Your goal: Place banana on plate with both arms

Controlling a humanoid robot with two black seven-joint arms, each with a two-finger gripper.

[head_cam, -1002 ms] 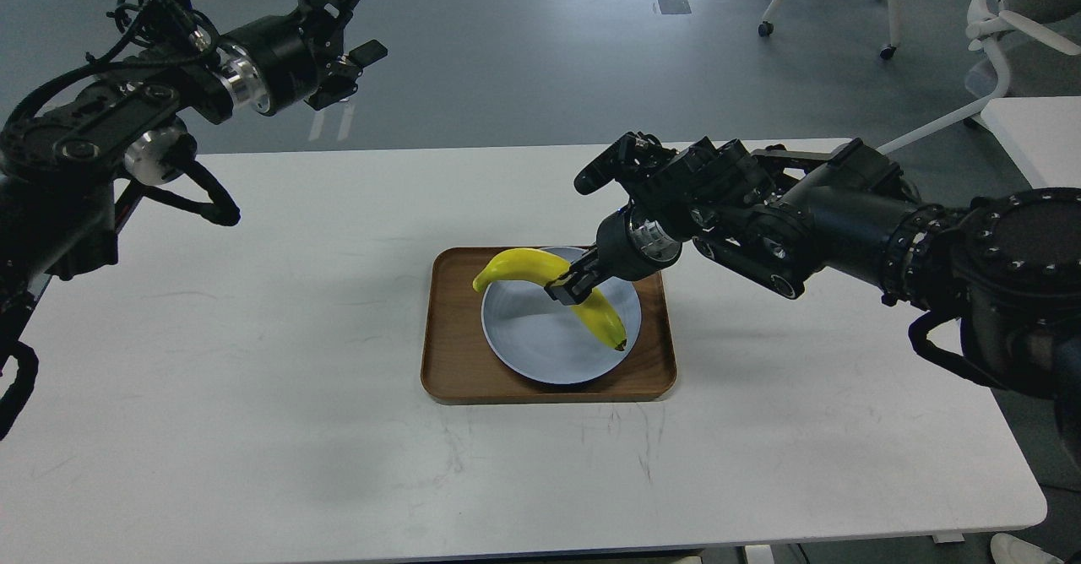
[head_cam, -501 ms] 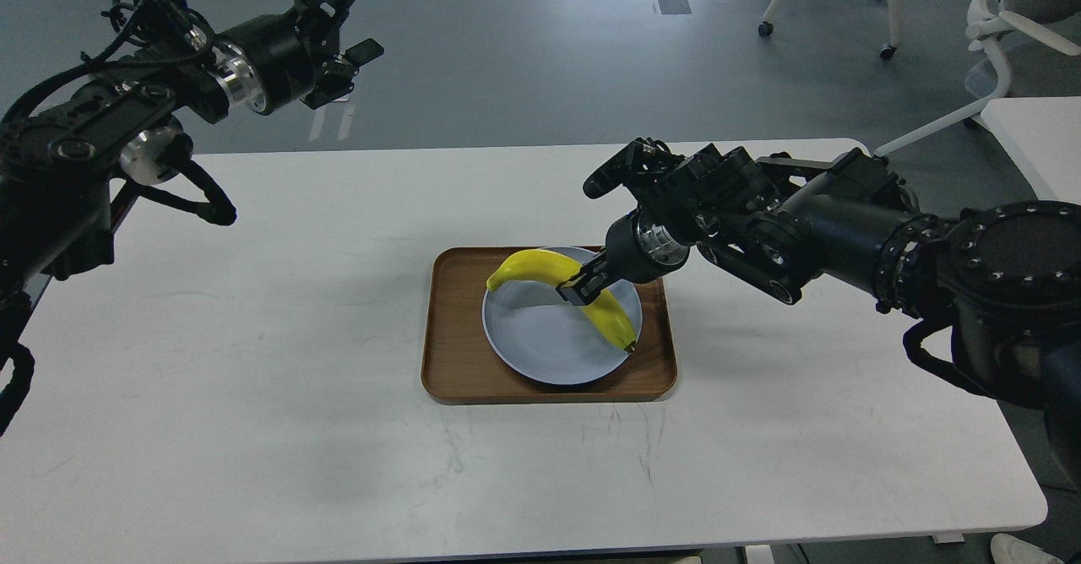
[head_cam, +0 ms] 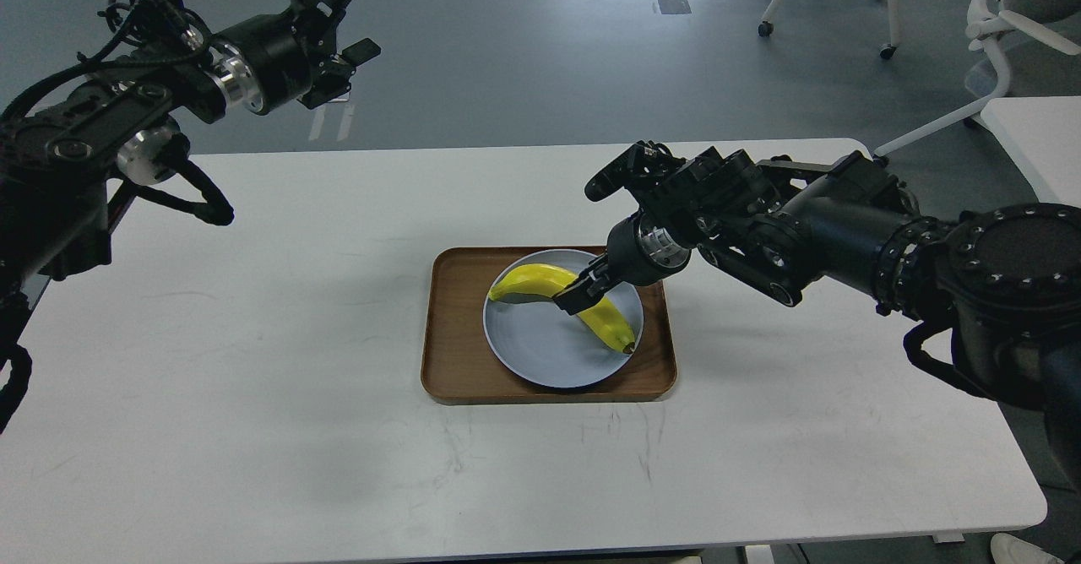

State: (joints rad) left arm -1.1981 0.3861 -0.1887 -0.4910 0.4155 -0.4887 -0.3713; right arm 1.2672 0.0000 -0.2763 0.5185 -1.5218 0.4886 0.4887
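Right gripper (head_cam: 577, 294): pinching the banana (head_cam: 564, 300) at about mid-length, its black fingers pressed on either side of the yellow body.
Banana: over the plate (head_cam: 540, 353), toward the plate's 12-to-3 o'clock part; whether its underside is already touching the plate cannot be told from this view.
Long axis: runs from the greenish stem end at the plate's 10 o'clock rim down to the dark tip near 4 o'clock, curve bulging toward 1 o'clock.
Key relation: the banana sits directly in the claw, with the plate right beneath, so my judgement is that letting go is all that remains.
Plate: sits inside the wooden tray (head_cam: 452, 378) at table (head_cam: 253, 463) centre.
Right arm pose: enters from 3 o'clock, forearm slanting down toward 9 o'clock, wrist tipped so the claw points down-left.
Left gripper (head_cam: 342, 11): spread, holding nothing, raised high at 10 o'clock, well apart from the plate.
Nearer arm: the right, clearly.
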